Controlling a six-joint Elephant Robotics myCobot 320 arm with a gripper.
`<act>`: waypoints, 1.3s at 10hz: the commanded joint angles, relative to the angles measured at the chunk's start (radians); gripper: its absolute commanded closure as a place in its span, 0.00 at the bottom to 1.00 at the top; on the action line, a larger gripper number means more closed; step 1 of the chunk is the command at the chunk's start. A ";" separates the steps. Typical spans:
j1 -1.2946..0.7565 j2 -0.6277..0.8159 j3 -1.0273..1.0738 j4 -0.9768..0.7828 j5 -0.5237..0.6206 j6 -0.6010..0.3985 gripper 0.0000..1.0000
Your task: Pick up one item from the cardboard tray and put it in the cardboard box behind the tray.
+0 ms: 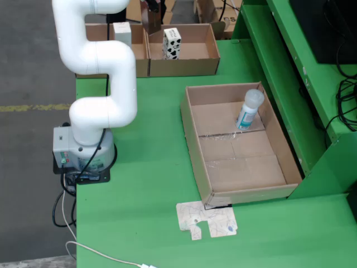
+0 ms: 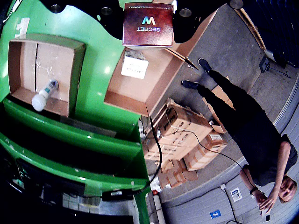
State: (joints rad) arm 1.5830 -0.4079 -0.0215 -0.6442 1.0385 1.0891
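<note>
1. My jaws are clamped on a maroon carton [image 2: 148,23]. The wrist view shows it pinned between the dark finger parts at the top edge. I cannot see how deep the hold is, so a slip on release or a tilted drop is possible.
2. The maroon carton hangs above the cardboard box [image 2: 140,93] behind the tray, not yet inside it. In the fixed view it shows as a dark shape [image 1: 149,19] close to the shared wall between that box [image 1: 139,61] and the neighbouring box [image 1: 206,50].
3. Risk: if I let go this near the shared wall, the carton may catch the rim and tip out, or fall into the wrong box.
4. Risk: a white carton [image 2: 134,64] already stands in the target box just below my load. A straight drop could land on it and leave my carton leaning or knock the white one over.
5. The neighbouring box holds a spotted carton [image 1: 172,43], upright.
6. The cardboard tray [image 1: 192,139] lies well apart on the green table [image 1: 145,195], with one bottle [image 1: 248,110] leaning in its far corner.
7. A flat cardboard scrap [image 1: 206,219] lies by the tray's near end, clear of my path.
8. A person [image 2: 252,135] stands beyond the table, beside stacked cartons [image 2: 182,135]. I judge them outside my reach.
</note>
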 commanded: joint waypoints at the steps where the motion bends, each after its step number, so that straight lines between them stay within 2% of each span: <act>1: 0.010 -0.021 0.021 0.081 -0.042 -0.036 1.00; 5: 0.022 -0.038 0.021 0.094 -0.040 -0.023 1.00; 8: 0.071 -0.038 0.021 0.032 -0.012 0.080 1.00; 13: 0.090 -0.061 0.021 0.049 -0.007 0.102 1.00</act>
State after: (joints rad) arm 1.6551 -0.4847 -0.0215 -0.6119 1.0353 1.1734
